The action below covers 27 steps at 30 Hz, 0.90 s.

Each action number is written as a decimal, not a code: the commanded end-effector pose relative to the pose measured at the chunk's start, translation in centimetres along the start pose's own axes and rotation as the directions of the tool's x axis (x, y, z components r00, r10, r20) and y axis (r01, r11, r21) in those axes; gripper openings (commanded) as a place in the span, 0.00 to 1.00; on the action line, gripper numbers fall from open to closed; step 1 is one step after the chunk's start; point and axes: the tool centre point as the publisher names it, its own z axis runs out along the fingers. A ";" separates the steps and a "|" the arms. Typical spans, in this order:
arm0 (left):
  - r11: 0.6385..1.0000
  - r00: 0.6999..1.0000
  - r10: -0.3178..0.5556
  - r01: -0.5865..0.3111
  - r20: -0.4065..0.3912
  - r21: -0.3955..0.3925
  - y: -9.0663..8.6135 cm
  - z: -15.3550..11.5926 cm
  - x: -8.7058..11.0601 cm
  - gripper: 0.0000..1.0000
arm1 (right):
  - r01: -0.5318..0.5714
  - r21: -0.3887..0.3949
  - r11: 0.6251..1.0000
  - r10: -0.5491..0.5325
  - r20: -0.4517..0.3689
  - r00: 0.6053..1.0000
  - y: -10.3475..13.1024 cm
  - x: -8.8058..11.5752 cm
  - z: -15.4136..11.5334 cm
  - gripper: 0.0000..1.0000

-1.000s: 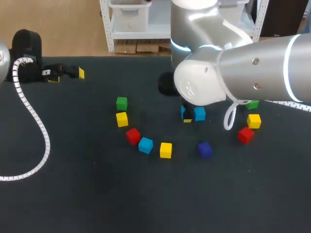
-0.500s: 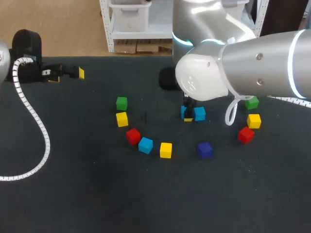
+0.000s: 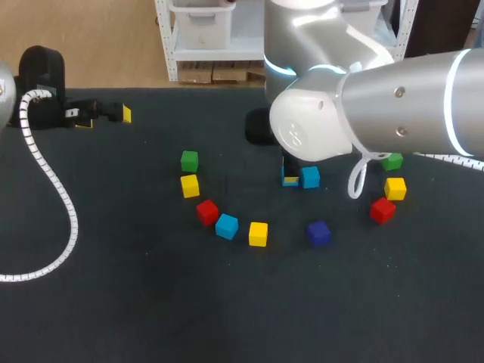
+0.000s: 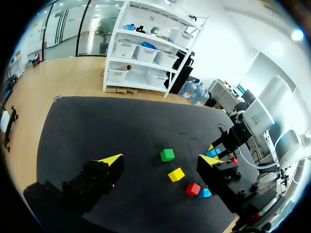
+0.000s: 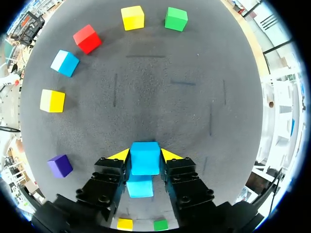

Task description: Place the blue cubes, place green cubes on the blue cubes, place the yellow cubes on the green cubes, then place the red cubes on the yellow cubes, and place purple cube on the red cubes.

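My right gripper point(image 5: 145, 154) is shut on a blue cube point(image 5: 145, 160) that sits low at the table, one yellow-tipped finger pressed to each side. In the head view this cube point(image 3: 290, 181) is mostly hidden under my right arm. A second blue cube point(image 3: 310, 177) lies just to the right of the fingers point(image 5: 140, 187). A third blue cube point(image 3: 226, 225) lies in an arc with a green cube point(image 3: 189, 160), a yellow cube point(image 3: 190, 185), a red cube point(image 3: 207, 212), another yellow cube point(image 3: 258, 234) and the purple cube point(image 3: 318, 233). My left gripper point(image 3: 106, 113) stands open at the table's far left, holding nothing.
Under my right arm at the right lie a red cube point(image 3: 383, 210), a yellow cube point(image 3: 395, 188) and a green cube point(image 3: 392, 160). A white coiled cable point(image 3: 57, 189) trails over the left part of the dark table point(image 3: 151, 302).
My right gripper was partly open around the blue cube and has now closed on it. The cubes and my left arm have not moved.
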 end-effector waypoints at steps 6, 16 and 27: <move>1.000 1.000 0.002 -0.003 0.008 0.013 0.3 0.0 0.2 1.00 | 0.004 -0.003 1.000 -0.004 0.002 1.000 0.4 0.2 -0.1 0.04; 1.000 1.000 0.002 -0.003 0.008 0.013 0.3 0.0 0.2 1.00 | -0.002 -0.003 1.000 0.002 0.005 1.000 0.3 0.1 -0.3 1.00; 1.000 1.000 0.002 -0.003 0.008 0.013 0.3 0.0 0.2 1.00 | 0.005 -0.006 1.000 -0.005 -0.004 1.000 0.4 0.6 -0.3 1.00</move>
